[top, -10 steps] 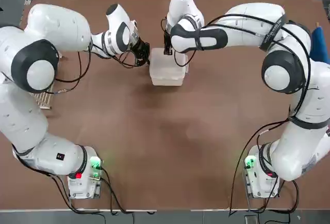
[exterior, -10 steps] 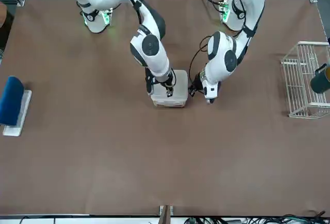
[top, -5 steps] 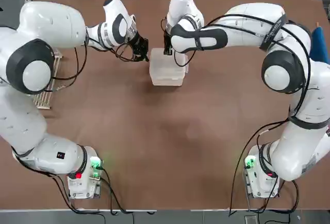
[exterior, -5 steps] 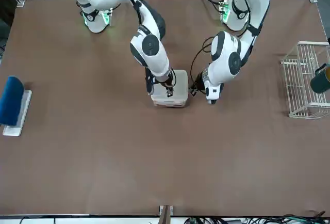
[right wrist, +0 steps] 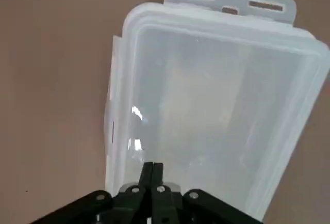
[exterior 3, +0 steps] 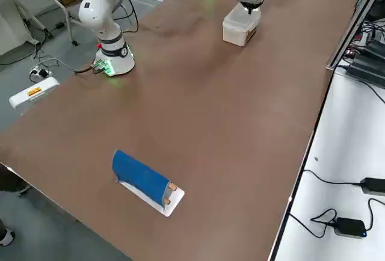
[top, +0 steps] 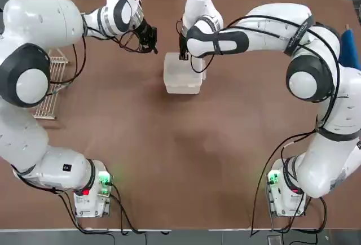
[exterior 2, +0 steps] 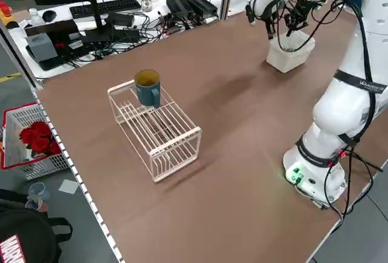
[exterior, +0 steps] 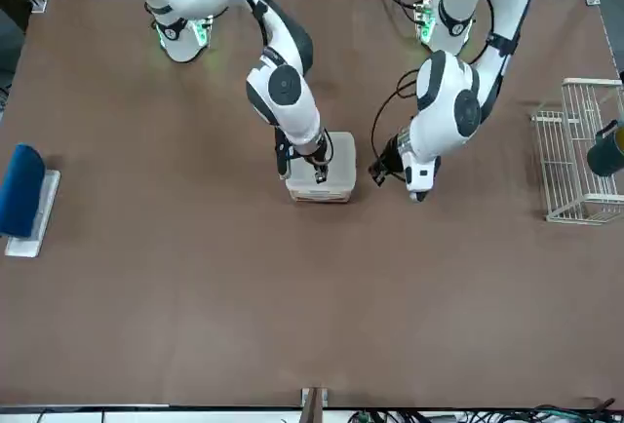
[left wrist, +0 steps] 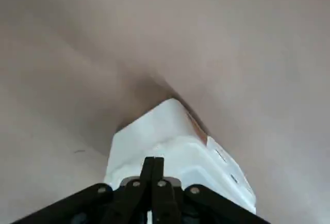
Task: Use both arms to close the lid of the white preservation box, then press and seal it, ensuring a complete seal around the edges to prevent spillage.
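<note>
left pincer (top: 155, 49) farther from box (top: 181, 81)

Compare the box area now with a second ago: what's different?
The left gripper has moved away from the box, toward the robot's left, still shut. The right gripper stayed at the box, which has not visibly moved. Nothing was grasped or released.

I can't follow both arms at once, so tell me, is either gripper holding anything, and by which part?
Neither: the left gripper is shut beside the box, the right shut over its lid.
</note>
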